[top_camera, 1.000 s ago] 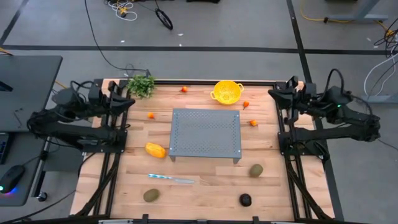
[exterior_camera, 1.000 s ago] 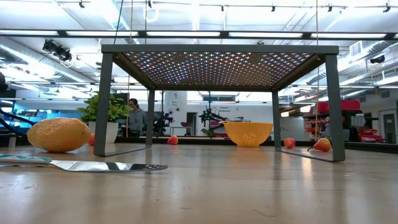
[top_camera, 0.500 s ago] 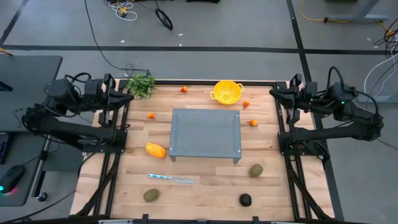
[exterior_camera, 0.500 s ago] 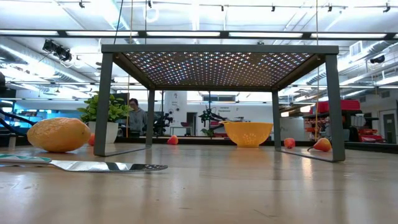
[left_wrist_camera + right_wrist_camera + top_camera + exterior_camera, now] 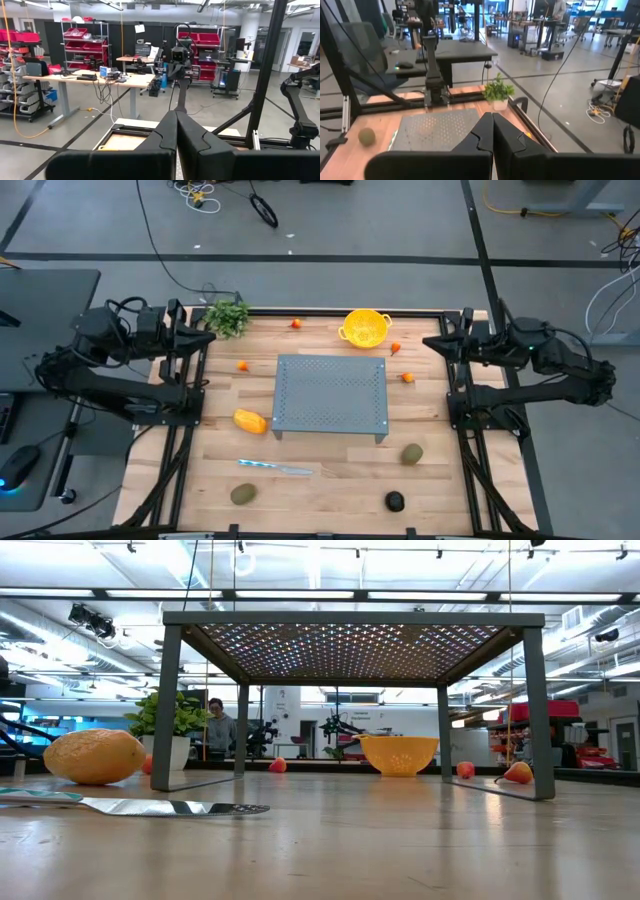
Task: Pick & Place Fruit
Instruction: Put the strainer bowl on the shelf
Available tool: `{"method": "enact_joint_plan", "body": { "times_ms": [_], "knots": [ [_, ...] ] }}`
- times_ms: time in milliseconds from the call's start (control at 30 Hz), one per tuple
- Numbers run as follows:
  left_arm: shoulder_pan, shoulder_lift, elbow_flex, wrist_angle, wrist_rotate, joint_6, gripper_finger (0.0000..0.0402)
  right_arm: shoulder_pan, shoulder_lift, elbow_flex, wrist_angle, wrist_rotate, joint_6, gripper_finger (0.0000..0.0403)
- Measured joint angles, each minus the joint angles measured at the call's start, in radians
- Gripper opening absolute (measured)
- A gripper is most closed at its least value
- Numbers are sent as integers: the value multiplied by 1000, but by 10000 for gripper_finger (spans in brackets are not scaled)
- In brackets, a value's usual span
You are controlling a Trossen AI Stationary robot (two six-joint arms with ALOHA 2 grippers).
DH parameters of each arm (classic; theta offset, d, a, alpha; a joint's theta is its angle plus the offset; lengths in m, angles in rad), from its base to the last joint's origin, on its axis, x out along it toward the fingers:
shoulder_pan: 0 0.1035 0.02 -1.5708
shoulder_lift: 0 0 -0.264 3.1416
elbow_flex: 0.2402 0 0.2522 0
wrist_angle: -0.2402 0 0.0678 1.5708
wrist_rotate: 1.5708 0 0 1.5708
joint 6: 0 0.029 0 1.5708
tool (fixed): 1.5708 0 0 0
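The fruit lies scattered on the wooden table. The yellow-orange oblong (image 5: 250, 421) sits left of the grey perforated stand (image 5: 331, 393). One brownish-green oval (image 5: 243, 494) is near the near edge, the other (image 5: 412, 454) lies right of the stand's near corner. The blackish round one (image 5: 395, 501) rests by the near edge. Tiny orange-red balls (image 5: 243, 365) (image 5: 408, 378) (image 5: 396, 348) lie around the stand. My left gripper (image 5: 208, 334) is shut at the table's left far edge. My right gripper (image 5: 430, 342) is shut at the right far edge. Neither holds anything.
A yellow colander (image 5: 365, 326) stands at the far edge, with a leafy potted plant (image 5: 228, 316) at the far left corner. A silvery knife (image 5: 275, 468) lies near the near edge. Another orange-red ball (image 5: 296, 324) sits between plant and colander.
My left arm has stayed about where it was. My right arm has shifted, its gripper now reaching slightly farther in over the table's right edge. Both grippers have stayed shut. No fruit has moved.
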Motion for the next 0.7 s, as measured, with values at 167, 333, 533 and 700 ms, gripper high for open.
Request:
{"method": "enact_joint_plan", "body": {
  "times_ms": [167, 333, 533, 700],
  "knots": [
    [0, 0, 0, 0, 0, 0, 2, 0, -1, 0, -37, 0, 0, 1],
    [0, 0, 0, 0, -1, 20, 2, 0, -1, 0, -119, 13, 14, 1],
    [0, 0, 0, 0, -2, 20, 1, -1, 6, 0, -204, 18, 35, 1],
    [0, 0, 0, 1, -4, 17, 2, -1, 26, 0, -231, 70, 35, 1]
  ]
}}
